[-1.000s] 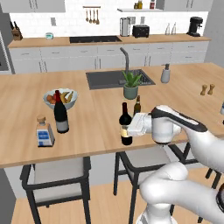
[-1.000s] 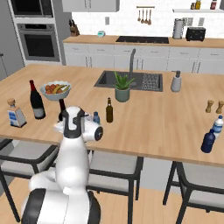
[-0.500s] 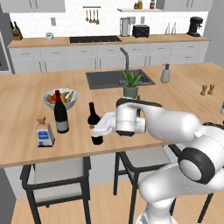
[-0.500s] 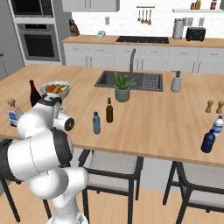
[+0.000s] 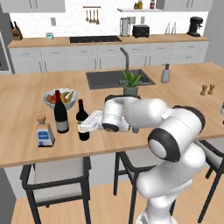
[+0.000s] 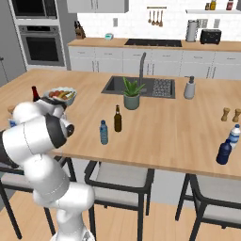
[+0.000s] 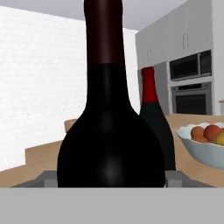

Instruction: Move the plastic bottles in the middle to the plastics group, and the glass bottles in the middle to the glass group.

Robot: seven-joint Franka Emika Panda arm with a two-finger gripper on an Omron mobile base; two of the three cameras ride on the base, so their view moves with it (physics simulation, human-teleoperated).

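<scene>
My gripper is shut on the dark wine bottle with the red top and yellowish label, low on its body. This bottle stands just right of the taller grey-labelled wine bottle and the squat clear bottle with the cork. Close up in the hand view, the held bottle sits between my fingertips, with the taller wine bottle behind it. In mid-counter stand the small translucent blue bottle and the slim brown bottle.
A fruit bowl sits behind the wine bottles. A potted plant and the sink lie beyond the middle bottles. Two blue bottles stand at the counter's right end, near salt and pepper shakers. Stools line the near edge.
The arm has swung left across the counter with the wine bottle in its grip, from the middle to beside the tall grey-labelled wine bottle. The other bottles stayed put.
</scene>
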